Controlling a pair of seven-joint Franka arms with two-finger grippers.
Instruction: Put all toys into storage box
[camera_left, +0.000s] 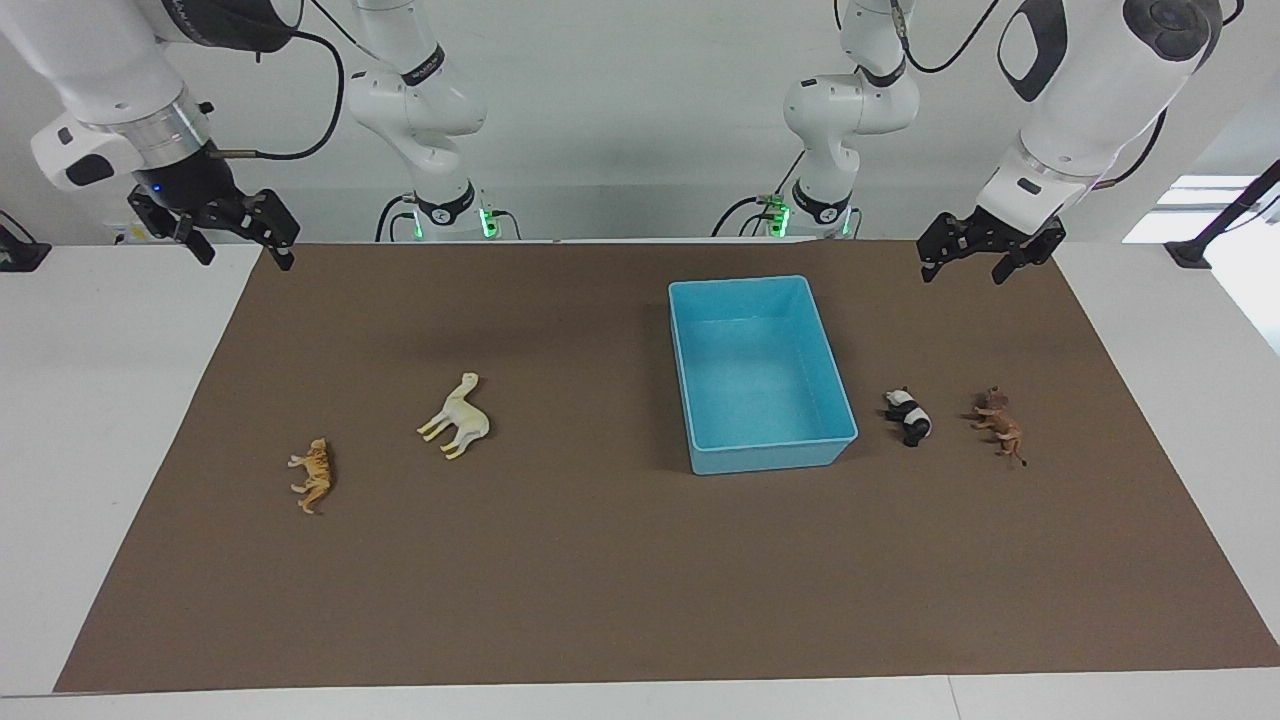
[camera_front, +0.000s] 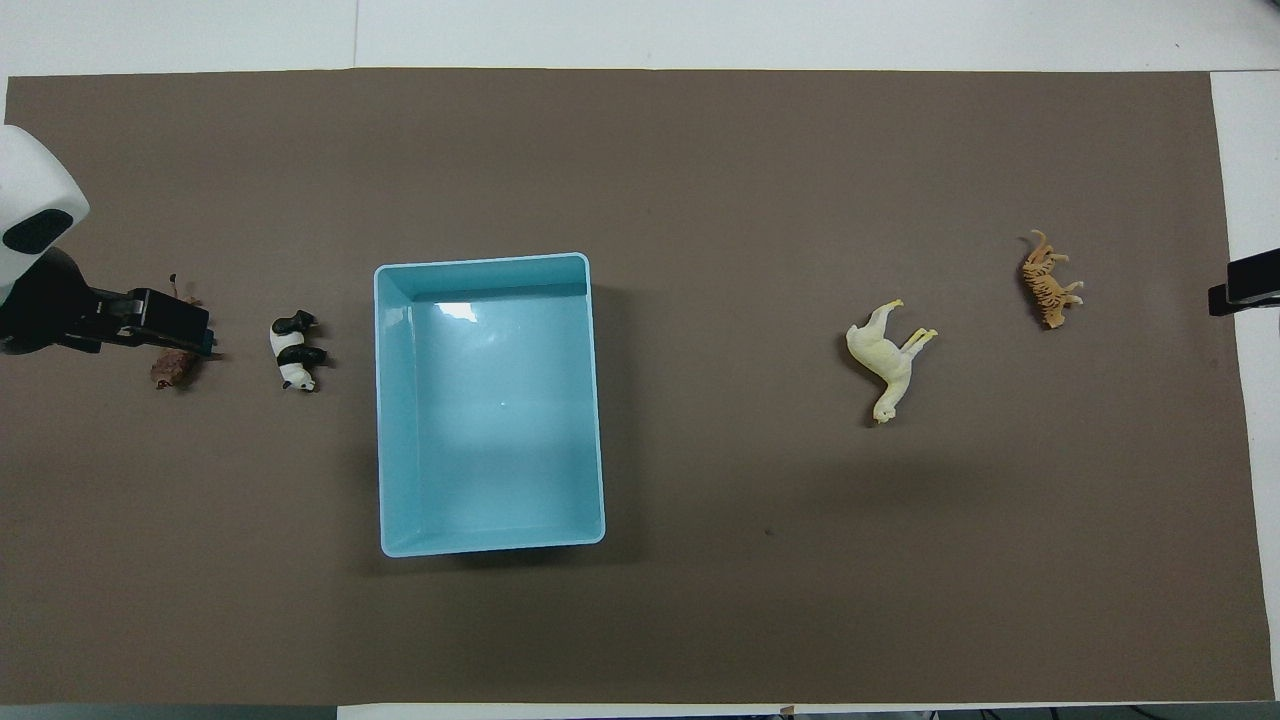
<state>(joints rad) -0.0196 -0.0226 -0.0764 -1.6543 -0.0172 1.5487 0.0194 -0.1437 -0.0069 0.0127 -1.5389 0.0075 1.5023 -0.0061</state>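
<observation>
The light blue storage box (camera_left: 762, 375) sits a little right of centre in the facing view, on the brown mat (camera_left: 600, 580), and holds nothing. All four toys lie outside it on the mat. The panda (camera_left: 908, 416) lies just beside the box toward the left arm's end of the table, and the brown figurine (camera_left: 1000, 423) is near the panda, closer to that end. The cream camel (camera_left: 456, 417) lies on its side in the left-centre of the facing view, well apart from the box, and the tiger (camera_left: 314, 475) lies lower left of it.

The left gripper (camera_left: 985, 262) hangs in the upper right of the facing view, raised over the mat's edge, the forearm slanting down to it; its fingers are spread and hold nothing. In the overhead view it covers part of the brown figurine. The right gripper (camera_left: 240, 235) hangs at the upper left, over the mat's corner, wrist angled downward, fingers likewise apart and empty.
</observation>
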